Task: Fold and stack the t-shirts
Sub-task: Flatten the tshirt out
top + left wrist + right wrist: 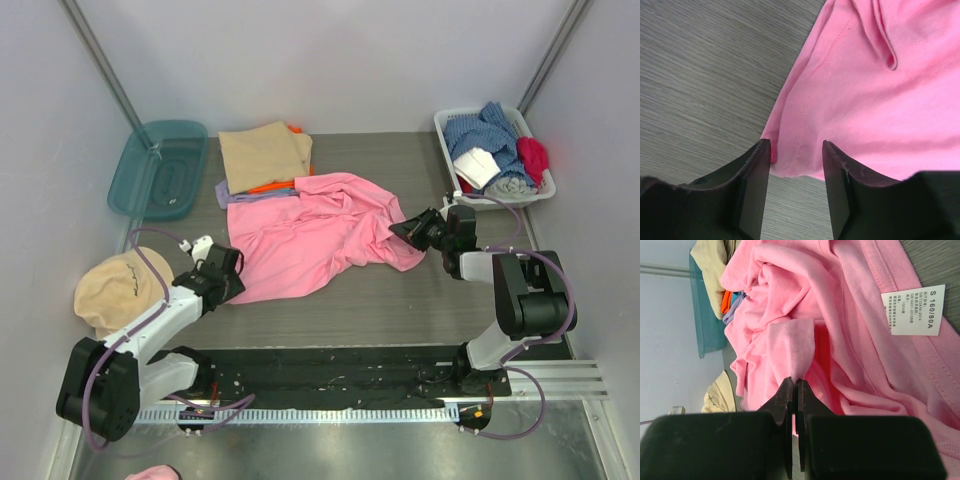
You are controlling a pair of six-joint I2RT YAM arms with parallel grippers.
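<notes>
Currently, the pink t-shirt [320,235] is spread crumpled mid-table (beside the folded stack [265,158]). A fold is clamped in the right gripper [795,384]; its corner is straddled by the left gripper [796,150], fingers [752,190] apart.

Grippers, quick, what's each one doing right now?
Left gripper: open, jaws either side of the pink t-shirt hem, not clamped.
Right gripper: shut on a fold of the pink t-shirt.

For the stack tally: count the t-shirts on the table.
4. The pink t-shirt is spread mid-table; the tan t-shirt tops the rear stack, orange t-shirt under it, lilac t-shirt lowest. The basket heap may hide more.
</notes>
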